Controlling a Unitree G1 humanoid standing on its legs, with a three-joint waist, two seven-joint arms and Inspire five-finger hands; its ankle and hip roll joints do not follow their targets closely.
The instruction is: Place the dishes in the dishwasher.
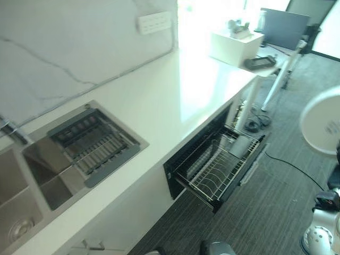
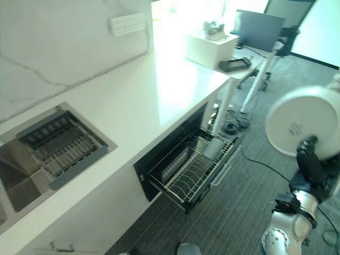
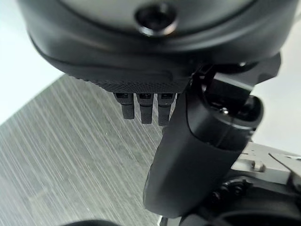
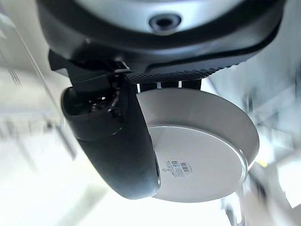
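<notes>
White plate (image 2: pixel 302 120) upright, underside showing

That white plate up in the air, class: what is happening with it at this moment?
The robot's right hand holds the white plate up, off to the right above the carpet, thumb pinched across its underside. The dishwasher rack is pulled out below the white counter, with at least one pale item already in it. The left hand holds nothing, its fingers relaxed over the carpet.
</notes>
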